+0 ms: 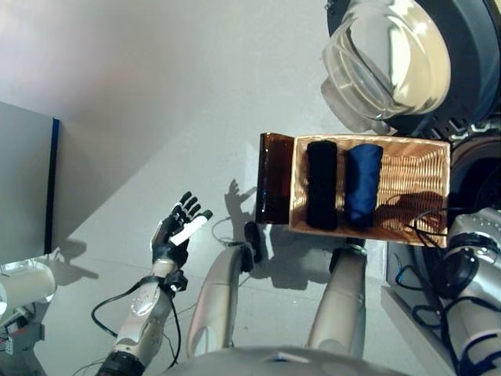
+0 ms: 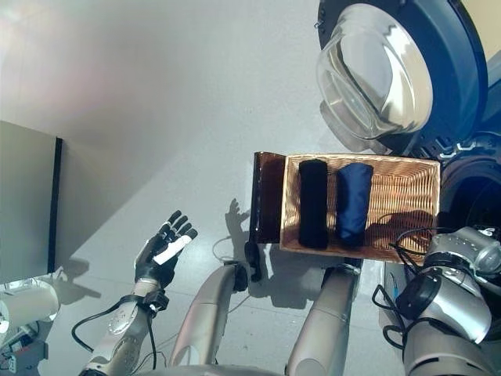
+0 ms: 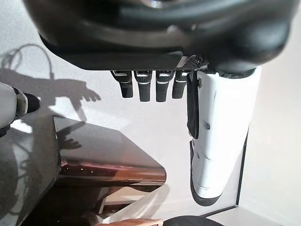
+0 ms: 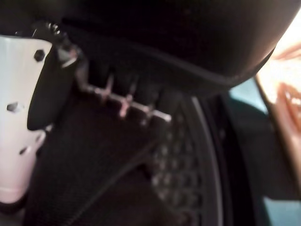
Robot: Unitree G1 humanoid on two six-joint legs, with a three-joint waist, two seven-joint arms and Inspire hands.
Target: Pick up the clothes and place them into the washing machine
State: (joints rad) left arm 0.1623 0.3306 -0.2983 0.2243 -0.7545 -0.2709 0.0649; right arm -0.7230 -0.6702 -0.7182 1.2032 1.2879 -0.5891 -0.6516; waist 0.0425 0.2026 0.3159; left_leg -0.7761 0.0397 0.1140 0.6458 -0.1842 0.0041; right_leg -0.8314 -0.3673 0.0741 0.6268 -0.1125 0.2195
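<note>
A wicker basket (image 1: 411, 235) stands on a raised brown stand in front of me. In it lie a rolled black garment (image 1: 321, 184) and a rolled blue garment (image 1: 363, 184), side by side. The washing machine (image 1: 479, 55) is at the right with its round glass door (image 1: 387, 59) swung open. My right arm reaches into the drum opening (image 1: 481, 184). My right hand (image 4: 19, 141) shows only in the right wrist view, over a dark cloth (image 4: 94, 183) and the perforated drum wall (image 4: 176, 160). My left hand (image 1: 176, 231) hovers open and empty at the lower left, away from the basket.
A glossy brown panel (image 1: 274, 178) stands against the basket's left end, also seen as a brown panel (image 3: 108, 162) in the left wrist view. A grey cabinet (image 1: 23, 184) is at the far left, with a white cylinder (image 1: 27, 286) below it.
</note>
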